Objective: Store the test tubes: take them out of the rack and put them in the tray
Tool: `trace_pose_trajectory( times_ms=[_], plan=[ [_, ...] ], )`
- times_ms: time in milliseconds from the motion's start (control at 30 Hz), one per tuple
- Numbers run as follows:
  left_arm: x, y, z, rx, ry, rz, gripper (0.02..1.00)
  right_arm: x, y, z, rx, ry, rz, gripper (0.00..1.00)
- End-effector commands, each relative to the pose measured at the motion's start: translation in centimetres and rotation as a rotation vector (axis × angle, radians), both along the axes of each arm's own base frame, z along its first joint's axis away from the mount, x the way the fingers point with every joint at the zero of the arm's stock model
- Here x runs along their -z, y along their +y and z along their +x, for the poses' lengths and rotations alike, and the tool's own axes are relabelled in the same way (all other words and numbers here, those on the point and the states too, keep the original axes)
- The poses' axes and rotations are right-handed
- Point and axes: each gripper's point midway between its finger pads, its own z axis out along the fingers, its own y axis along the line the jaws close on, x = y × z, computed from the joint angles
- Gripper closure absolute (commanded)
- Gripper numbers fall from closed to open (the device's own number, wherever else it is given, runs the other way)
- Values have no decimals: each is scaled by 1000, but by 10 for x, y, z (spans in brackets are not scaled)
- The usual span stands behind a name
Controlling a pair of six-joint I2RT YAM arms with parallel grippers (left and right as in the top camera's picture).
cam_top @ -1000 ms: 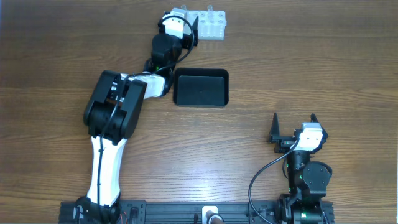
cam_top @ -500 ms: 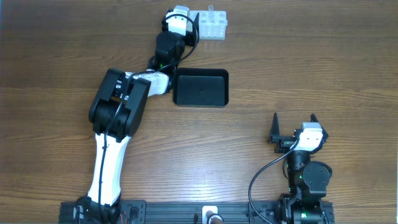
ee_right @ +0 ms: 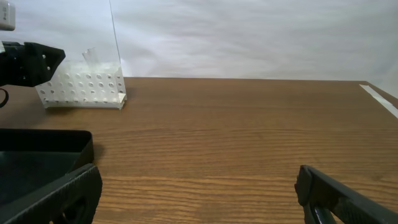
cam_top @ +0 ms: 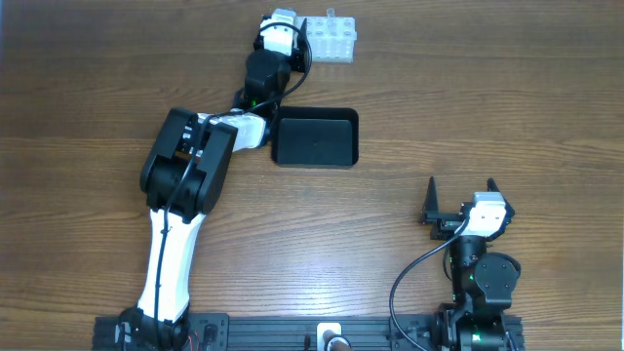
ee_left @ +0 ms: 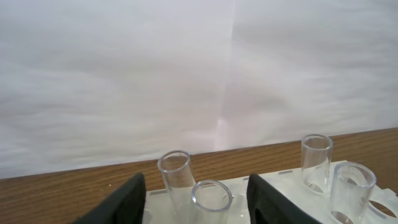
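Across the table [cam_top: 507, 88], the tray [cam_top: 314, 137] lies well to the left of my right gripper [cam_top: 461, 187], whose jaws gape wide on nothing. My left gripper [ee_left: 196, 183] is at the rack [ee_left: 280, 180], jaws parted astride one tube [ee_left: 211, 196] (apparently not touching it), with a second tube [ee_left: 176, 171] just beyond.

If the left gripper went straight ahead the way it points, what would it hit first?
Probably the nearest test tube in the rack, which stands inside the open left gripper, though depth is unclear.
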Motion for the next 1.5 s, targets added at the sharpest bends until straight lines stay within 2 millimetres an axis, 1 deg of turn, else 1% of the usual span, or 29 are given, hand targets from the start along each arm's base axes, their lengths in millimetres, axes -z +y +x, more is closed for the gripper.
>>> trace_pose_trajectory(
  times_ms=[33, 400, 600, 767, 900, 1067, 1300, 1500],
  plan=[
    [4, 0, 3, -11, -7, 12, 533, 4, -3, 0, 16, 9, 3, 9],
    [0, 0, 3, -11, -14, 10, 562, 4, -3, 0, 16, 9, 3, 7],
    [-3, 0, 3, -13, -23, 7, 641, 4, -3, 0, 16, 9, 3, 9],
    [-3, 0, 3, -13, -23, 7, 641, 4, -3, 0, 16, 9, 3, 9],
    [-4, 0, 3, -13, -24, 6, 665, 4, -3, 0, 15, 9, 3, 9],
    [-4, 0, 3, -13, -24, 6, 737, 4, -3, 0, 16, 9, 3, 7],
    [-4, 0, 3, -13, -24, 6, 752, 4, -3, 0, 16, 9, 3, 7],
    [-5, 0, 3, -13, -26, 5, 785, 4, -3, 0, 15, 9, 3, 9]
  ],
)
